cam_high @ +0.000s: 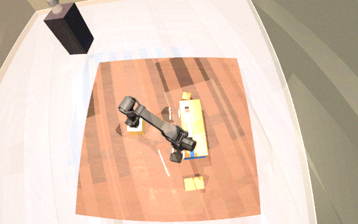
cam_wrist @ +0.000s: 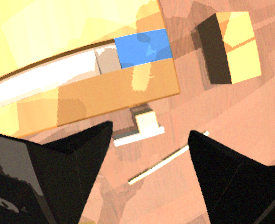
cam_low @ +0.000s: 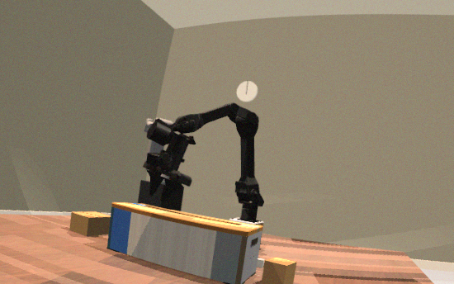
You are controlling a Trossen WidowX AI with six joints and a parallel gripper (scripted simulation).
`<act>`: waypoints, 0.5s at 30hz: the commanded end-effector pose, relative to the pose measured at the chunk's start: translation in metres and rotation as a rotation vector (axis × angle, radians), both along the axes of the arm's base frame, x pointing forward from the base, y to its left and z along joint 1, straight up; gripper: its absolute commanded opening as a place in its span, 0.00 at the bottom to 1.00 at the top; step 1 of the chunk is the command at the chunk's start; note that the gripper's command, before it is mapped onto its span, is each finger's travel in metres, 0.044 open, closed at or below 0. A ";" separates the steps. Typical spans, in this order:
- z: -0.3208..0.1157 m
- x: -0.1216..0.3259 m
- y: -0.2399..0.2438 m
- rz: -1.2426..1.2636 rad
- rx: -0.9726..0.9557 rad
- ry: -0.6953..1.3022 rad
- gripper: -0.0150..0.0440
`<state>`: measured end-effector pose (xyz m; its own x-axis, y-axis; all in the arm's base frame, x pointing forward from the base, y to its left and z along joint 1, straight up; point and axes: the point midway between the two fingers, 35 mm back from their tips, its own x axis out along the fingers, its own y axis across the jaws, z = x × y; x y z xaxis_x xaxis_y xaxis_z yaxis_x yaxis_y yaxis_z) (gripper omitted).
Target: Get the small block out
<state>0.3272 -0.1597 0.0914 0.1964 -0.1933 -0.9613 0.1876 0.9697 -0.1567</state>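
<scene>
the fingers stood partly apart, grasping nothing, poised above the surface [cam_wrist: 241, 116]. directly between them in the wrist view lay the small pale block [cam_wrist: 146, 123], resting on the surface just beside the blue end [cam_wrist: 142, 47] of the box [cam_high: 193, 127]. a thin white stick [cam_high: 163, 163] lay nearby.

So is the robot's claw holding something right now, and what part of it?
No, nothing is held. The gripper hangs open above the table, near the blue end of the box, with the small pale block, a white strip and part of a thin pale stick showing between its fingers.
</scene>
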 end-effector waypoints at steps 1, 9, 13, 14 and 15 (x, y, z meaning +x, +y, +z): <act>-0.003 -0.009 -0.007 -0.868 0.312 -0.187 0.74; -0.001 -0.013 -0.012 -1.358 0.490 -0.256 0.74; 0.001 -0.015 -0.015 -1.602 0.576 -0.278 0.74; 0.001 -0.015 -0.016 -1.663 0.598 -0.282 0.74; 0.001 -0.016 -0.016 -1.724 0.620 -0.285 0.74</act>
